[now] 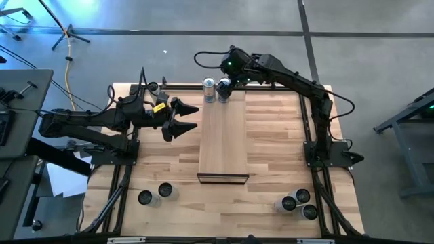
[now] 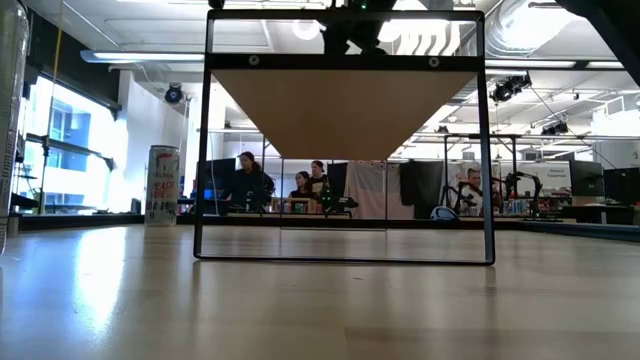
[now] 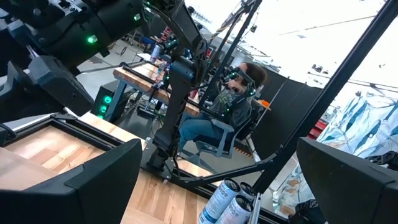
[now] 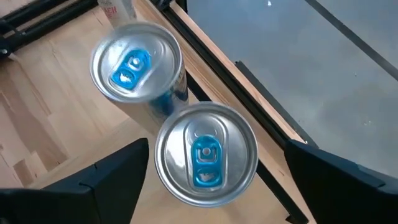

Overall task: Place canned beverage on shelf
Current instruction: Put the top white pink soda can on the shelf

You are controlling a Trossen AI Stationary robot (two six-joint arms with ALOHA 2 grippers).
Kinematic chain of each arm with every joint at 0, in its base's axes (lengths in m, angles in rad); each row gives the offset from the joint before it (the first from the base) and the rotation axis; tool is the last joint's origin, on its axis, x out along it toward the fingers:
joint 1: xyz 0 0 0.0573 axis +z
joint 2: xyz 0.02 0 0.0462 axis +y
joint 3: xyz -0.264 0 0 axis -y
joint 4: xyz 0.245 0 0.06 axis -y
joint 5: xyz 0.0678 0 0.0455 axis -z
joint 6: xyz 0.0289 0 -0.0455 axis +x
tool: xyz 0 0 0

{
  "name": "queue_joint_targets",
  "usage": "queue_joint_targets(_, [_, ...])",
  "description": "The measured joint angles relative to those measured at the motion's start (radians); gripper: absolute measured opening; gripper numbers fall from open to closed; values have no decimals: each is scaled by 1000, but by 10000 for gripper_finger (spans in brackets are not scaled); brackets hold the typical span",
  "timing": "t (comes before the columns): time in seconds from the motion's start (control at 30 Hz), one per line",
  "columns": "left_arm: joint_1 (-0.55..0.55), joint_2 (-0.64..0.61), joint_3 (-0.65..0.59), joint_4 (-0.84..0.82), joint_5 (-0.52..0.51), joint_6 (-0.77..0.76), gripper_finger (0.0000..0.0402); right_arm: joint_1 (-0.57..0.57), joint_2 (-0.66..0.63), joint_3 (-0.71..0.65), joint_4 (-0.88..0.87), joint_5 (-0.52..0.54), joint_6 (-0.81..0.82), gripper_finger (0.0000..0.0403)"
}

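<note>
Right tool [image 4: 211,168] directly above an upright can [image 4: 206,153]
Fingers apart, straddling it at the shelf's [image 1: 224,135] far end; second can [image 4: 136,61] just beside.

Shelf [image 1: 222,139]: smooth light wood, matt, plain grain; dark metal frame under it. Tabletop [image 1: 271,176]: butcher-block strips, slight sheen in low view. Two cans [image 4: 205,152] at the shelf's far end: bright brushed metal tops, glossy blue tabs. Right gripper [image 4: 211,180] fingers: matt black plastic. Floor [image 1: 203,17]: smooth grey, faintly glossy.
</note>
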Motion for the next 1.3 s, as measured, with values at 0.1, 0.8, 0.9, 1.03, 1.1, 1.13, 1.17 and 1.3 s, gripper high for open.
queue_joint_targets(0.1, [0,0,0,0,0,0,400,0,-17,1,8,3,-9,374])
queue_joint_targets(0.8, [0,0,0,-4,0,0,400,71,-131,116,11,-227,-125,394])
queue_joint_targets(0.9, [0,0,0,-1,0,-1,400,110,-171,116,6,-229,-134,394])
queue_joint_targets(1.03, [0,0,0,0,0,-1,400,163,-207,116,-20,-222,-135,394])
queue_joint_targets(1.1, [0,0,0,0,0,-1,400,192,-218,116,-38,-223,-149,394])
queue_joint_targets(1.13, [0,0,0,0,0,-2,400,209,-223,116,-47,-222,-158,394])
queue_joint_targets(1.17, [0,0,0,0,0,-2,400,225,-225,116,-57,-220,-171,394])
queue_joint_targets(1.3, [0,0,0,1,0,-2,400,286,-230,116,-71,-187,-212,394])
